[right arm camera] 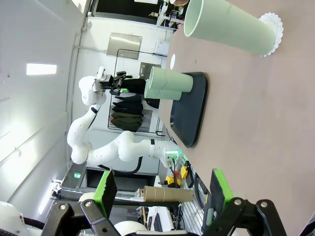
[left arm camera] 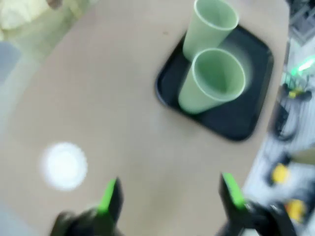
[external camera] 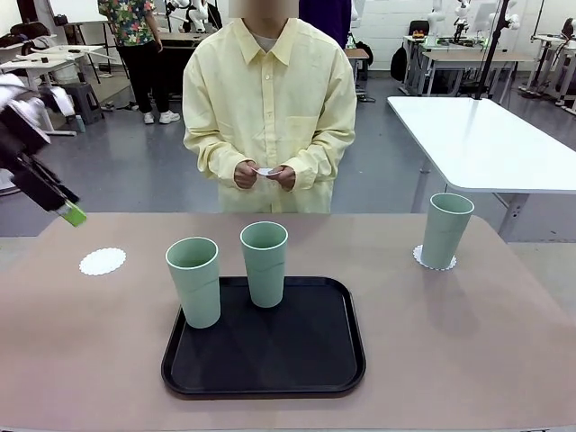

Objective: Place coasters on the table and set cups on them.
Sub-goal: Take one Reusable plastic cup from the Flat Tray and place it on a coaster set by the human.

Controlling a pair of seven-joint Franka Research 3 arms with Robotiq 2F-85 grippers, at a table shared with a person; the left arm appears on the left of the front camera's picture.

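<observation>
Two mint-green cups [external camera: 194, 281] [external camera: 265, 263] stand on the black tray [external camera: 306, 360]. A third cup [external camera: 445, 229] stands upright on a lacy white coaster [external camera: 435, 262] at the right of the beige table [external camera: 468, 360]. Another coaster [external camera: 102, 261] lies bare at the left. My left gripper [external camera: 67, 209] hovers above the table, on the near side of that coaster. In the left wrist view it [left arm camera: 170, 194] is open and empty, with the coaster [left arm camera: 64, 164] below left and the tray's cups [left arm camera: 211, 81] ahead. My right gripper [right arm camera: 162, 189] is open and empty, far from the cup on its coaster [right arm camera: 229, 29].
A person in a pale yellow shirt stands at the far edge, both hands holding a small white thing [external camera: 265, 171] at waist height. A white rectangular table [external camera: 486, 144] stands behind on the right. Bare tabletop lies between the tray and the right cup.
</observation>
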